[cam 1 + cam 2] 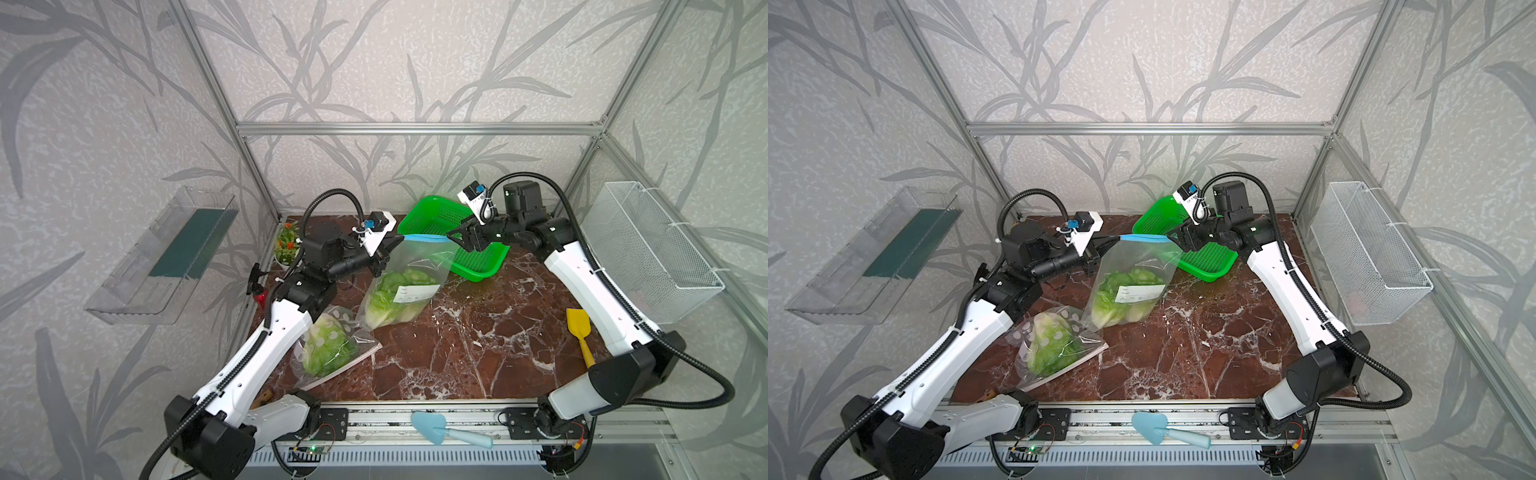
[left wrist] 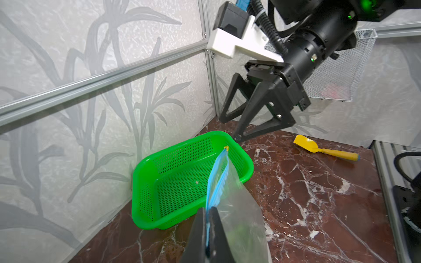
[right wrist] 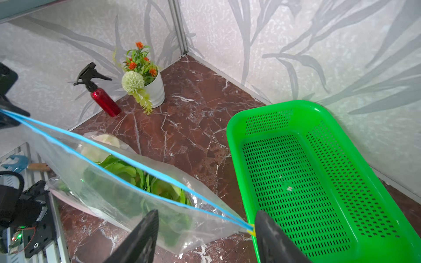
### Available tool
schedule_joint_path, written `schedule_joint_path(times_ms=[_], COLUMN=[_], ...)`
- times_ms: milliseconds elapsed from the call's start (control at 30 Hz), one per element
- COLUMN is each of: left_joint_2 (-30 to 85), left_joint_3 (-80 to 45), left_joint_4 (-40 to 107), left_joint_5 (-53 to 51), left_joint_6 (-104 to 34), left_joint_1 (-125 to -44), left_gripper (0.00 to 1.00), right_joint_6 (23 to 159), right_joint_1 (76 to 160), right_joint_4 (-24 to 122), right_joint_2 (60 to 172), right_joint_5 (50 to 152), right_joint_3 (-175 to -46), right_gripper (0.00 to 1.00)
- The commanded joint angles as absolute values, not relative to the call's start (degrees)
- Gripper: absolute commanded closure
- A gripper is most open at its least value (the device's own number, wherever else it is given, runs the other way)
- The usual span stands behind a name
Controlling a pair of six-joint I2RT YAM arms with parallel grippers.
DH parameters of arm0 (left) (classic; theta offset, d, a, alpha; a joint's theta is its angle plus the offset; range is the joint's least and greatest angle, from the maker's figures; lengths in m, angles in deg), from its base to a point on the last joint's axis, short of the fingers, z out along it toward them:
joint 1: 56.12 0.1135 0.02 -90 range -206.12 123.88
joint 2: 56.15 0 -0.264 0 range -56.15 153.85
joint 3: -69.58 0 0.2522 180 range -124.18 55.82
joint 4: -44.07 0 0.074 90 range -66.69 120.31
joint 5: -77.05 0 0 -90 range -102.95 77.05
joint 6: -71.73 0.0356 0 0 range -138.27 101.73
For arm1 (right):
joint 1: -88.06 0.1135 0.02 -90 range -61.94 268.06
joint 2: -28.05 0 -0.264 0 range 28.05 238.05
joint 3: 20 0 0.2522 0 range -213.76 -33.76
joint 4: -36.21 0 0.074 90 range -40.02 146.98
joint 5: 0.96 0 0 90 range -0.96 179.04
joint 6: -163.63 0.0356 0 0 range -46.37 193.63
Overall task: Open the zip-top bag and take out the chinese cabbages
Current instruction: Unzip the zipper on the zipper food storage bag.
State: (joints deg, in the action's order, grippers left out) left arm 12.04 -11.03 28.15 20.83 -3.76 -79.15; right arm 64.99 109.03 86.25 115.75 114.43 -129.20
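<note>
Green basket [image 1: 436,214] is standing behind the zip-top bag [image 1: 415,266] of chinese cabbages [image 1: 392,297]. The left gripper [image 2: 207,211] is pinching its zip corner; the right gripper [image 3: 207,213] is gaping open. Leaf-patterned walls [image 1: 374,62] are enclosing the marble table [image 1: 478,340].

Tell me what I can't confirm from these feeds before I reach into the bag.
- Cabbage count: in both top views the chinese cabbages overlap inside the zip-top bag, and its label covers some.
- Contact: in the right wrist view the yellow slider lies beside a finger of the open right gripper; whether they touch is unclear.
- Pink item in the wire basket: blurred by the mesh in a top view.
</note>
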Motion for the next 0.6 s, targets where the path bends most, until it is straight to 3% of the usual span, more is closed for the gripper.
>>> schedule_joint_path(times_ms=[0, 267, 400, 567], left_joint_2=[14.92, 17.42, 17.33, 13.37], left_joint_3=[-15.98, -22.60, -20.55, -12.70], left_joint_4=[28.63, 19.53, 17.69, 20.10], left_joint_5=[19.91, 21.13, 27.05, 24.23], left_joint_6=[1.36, 10.45, 12.63, 10.22], left_joint_1=[-78.10, -78.08, -79.32, -86.76], left_gripper=[1.00, 1.00, 1.00, 1.00], right_joint_6=[67.59, 73.80, 80.30, 91.45], right_joint_1=[108.43, 107.48, 107.22, 106.95], right_joint_4=[82.41, 76.33, 72.38, 69.89], right_joint_2=[112.82, 108.25, 106.47, 103.47], right_joint_5=[110.92, 109.13, 109.60, 109.45], right_joint_3=[-127.81, -119.80, -114.52, -107.43], right_gripper=[0.31, 0.29, 0.27, 0.27])
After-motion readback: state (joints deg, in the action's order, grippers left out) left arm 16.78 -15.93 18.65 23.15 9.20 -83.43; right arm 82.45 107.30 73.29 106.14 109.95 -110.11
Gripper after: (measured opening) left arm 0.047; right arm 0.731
